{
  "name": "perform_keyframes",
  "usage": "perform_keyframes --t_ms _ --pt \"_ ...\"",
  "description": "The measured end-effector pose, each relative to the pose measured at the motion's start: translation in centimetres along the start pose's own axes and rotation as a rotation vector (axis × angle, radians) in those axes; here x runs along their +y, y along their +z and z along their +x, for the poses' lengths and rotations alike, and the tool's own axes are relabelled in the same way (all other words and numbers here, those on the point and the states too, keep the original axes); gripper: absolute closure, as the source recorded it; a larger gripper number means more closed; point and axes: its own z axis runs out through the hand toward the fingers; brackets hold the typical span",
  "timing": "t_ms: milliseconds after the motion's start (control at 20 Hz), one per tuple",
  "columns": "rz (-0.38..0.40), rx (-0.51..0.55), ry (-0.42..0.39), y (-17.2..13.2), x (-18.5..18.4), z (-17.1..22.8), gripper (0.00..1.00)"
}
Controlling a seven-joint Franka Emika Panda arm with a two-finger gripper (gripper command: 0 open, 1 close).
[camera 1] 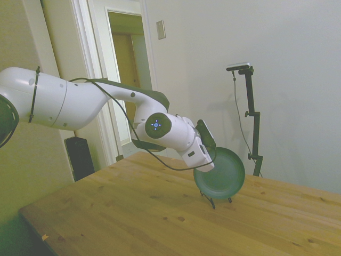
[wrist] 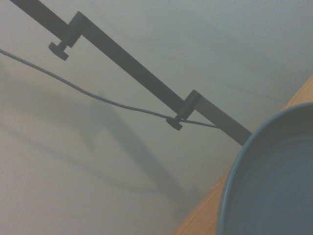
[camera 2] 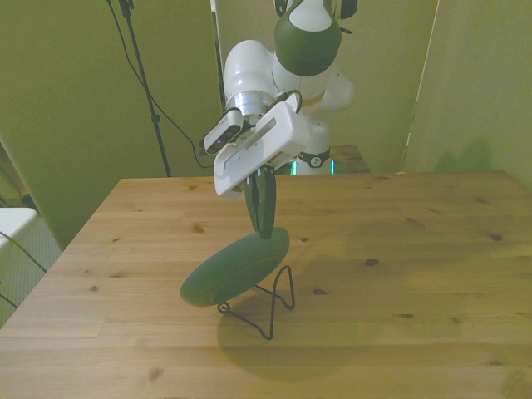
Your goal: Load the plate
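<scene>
Dark green plate [camera 1: 222,175] held tilted just above the thin black wire stand [camera 2: 268,306] near the middle of the wooden table [camera 1: 133,213], nothing lying in it. Pinched at the upper rim by the gripper [camera 2: 264,223], fingers narrow and closed on that rim. Underside and the stand's wire loops plain in the front view only; hollow face toward the side camera; rim [wrist: 234,161] against a pale wall in the wrist view; an open doorway [camera 1: 128,64] behind the arm in the side view.
</scene>
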Motion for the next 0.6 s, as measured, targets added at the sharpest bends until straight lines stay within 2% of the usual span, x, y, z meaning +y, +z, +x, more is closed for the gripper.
perform_keyframes --t_ms 250,600 --pt "0.022 -0.025 -0.008 0.0 -1.3 -0.7 1.00" --pt "0.012 -0.052 0.001 0.3 -1.0 -0.8 1.00"
